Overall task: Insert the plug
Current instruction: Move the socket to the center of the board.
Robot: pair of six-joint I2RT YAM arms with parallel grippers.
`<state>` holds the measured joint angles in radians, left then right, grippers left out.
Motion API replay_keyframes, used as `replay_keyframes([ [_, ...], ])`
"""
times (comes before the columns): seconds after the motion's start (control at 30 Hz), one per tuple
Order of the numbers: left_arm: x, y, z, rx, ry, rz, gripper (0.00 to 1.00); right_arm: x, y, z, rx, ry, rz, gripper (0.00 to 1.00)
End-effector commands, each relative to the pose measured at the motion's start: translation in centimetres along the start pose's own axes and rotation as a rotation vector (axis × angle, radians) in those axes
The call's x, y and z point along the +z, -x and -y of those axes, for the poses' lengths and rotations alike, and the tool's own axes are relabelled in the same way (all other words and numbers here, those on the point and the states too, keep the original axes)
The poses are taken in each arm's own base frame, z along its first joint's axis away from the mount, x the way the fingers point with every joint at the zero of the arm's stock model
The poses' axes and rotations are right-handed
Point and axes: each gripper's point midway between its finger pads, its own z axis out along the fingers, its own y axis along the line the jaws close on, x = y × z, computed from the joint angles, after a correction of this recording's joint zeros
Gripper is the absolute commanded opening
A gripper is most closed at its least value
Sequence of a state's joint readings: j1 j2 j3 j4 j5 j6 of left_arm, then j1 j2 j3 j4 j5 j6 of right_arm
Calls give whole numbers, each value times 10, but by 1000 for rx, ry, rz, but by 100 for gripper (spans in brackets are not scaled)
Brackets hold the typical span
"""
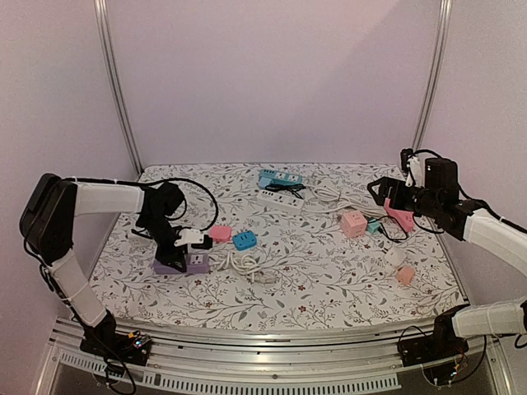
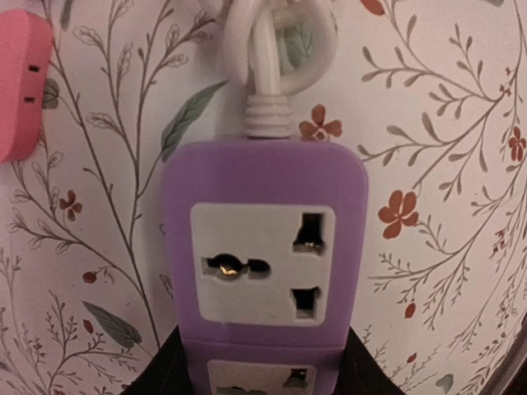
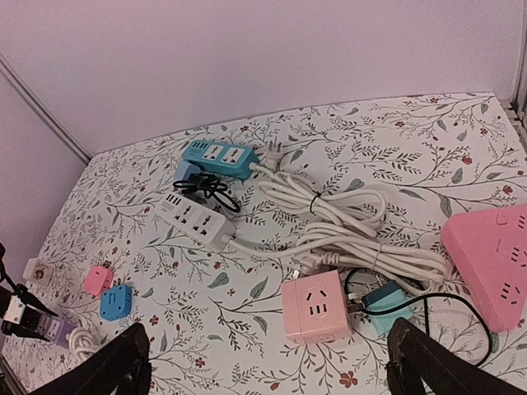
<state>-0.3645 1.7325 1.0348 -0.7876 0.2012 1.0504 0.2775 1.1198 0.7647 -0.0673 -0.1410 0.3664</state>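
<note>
Left pincer [image 1: 179, 252] moving the purple power strip [image 2: 263, 247]
It is clamping the strip's sides at the table's [image 1: 329, 288] near left, keeping sockets facing up; the plug [image 1: 191, 239], seemingly the white piece alongside, is waiting uninserted. The right pincer [image 3: 268, 350] is hanging apart, empty.

I can read no lettering, brand, number or sign anywhere; the purple power strip [image 2: 263, 177] near the left edge of the counter [image 1: 329, 284] shows only unmarked socket faces.

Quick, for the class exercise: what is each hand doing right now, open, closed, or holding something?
Left hand: closed on the purple power strip, gripping its sides.
Right hand: open, holding nothing.
</note>
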Motion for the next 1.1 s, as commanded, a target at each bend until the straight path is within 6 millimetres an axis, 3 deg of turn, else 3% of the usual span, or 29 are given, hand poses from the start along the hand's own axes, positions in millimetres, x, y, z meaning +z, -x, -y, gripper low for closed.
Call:
replay_keyframes([
  [0.0,-12,53,25,-57,-22,114,6,2,7,-6,23,4,7,99],
  [0.23,24,131,53,11,4,84,5,11,1,-11,77,-3,-31,99],
  [0.43,50,163,49,-26,33,34,8,10,-12,-5,103,-64,-100,99],
  [0.47,52,164,50,-21,28,27,16,9,-14,-5,104,-69,-109,99],
  [0.5,53,163,52,-13,20,20,39,9,-17,-5,102,-72,-118,99],
  [0.53,54,161,55,-8,11,11,86,9,-18,-5,102,-75,-122,99],
  [0.57,52,160,57,-6,4,5,98,9,-20,-5,103,-77,-128,99],
  [0.63,37,163,58,-4,6,13,99,9,-20,-5,104,-77,-130,99],
  [0.73,-5,168,54,10,25,60,99,10,-19,-7,109,-71,-132,99],
  [0.83,-54,153,43,19,37,107,99,14,-21,-11,108,-63,-146,99],
  [0.9,-78,124,25,-13,53,108,100,18,-24,-14,103,-56,-161,99],
  [1.0,-97,66,-14,-52,136,70,99,23,-30,-18,93,-46,-182,99],
  [1.07,-100,12,-47,-110,223,18,99,25,-33,-20,90,-40,-194,99],
])
